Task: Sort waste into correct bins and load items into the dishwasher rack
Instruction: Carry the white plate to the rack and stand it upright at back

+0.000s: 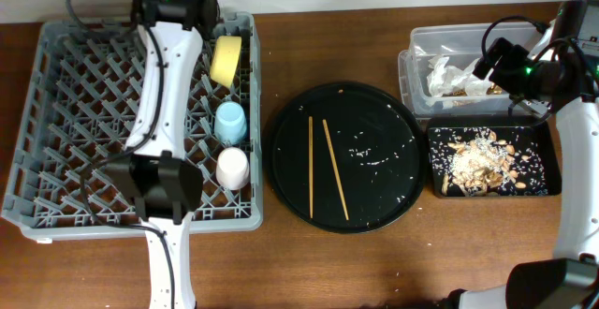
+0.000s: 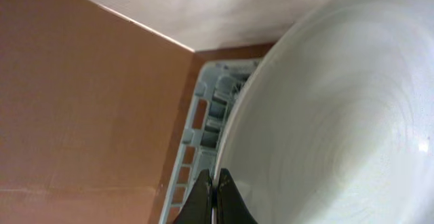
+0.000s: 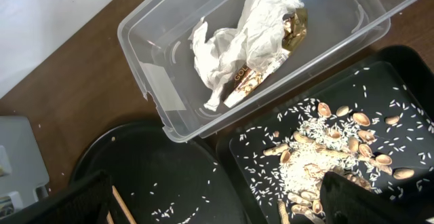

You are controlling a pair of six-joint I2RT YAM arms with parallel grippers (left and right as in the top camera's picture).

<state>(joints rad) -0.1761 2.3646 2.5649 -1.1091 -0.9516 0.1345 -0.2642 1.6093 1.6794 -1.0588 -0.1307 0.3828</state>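
Note:
My left gripper (image 2: 215,197) is shut on the rim of the pale plate (image 2: 325,115), held on edge over the back of the grey rack (image 1: 56,112); in the overhead view the arm hides the plate. The yellow bowl (image 1: 226,59), blue cup (image 1: 230,122) and pink cup (image 1: 232,167) stand in the rack's right side. Two chopsticks (image 1: 323,167) lie on the round black tray (image 1: 374,112). My right gripper (image 3: 217,203) is open and empty above the tub and tray. The clear tub (image 3: 149,41) holds the napkin (image 3: 230,34) and wrapper (image 3: 291,27). Food scraps (image 3: 319,163) lie in the black rectangular tray (image 3: 407,81).
Scattered rice grains lie on the round black tray (image 3: 169,176). The rack's corner (image 2: 203,129) sits near the table's back edge by the wall. Bare wooden table runs along the front.

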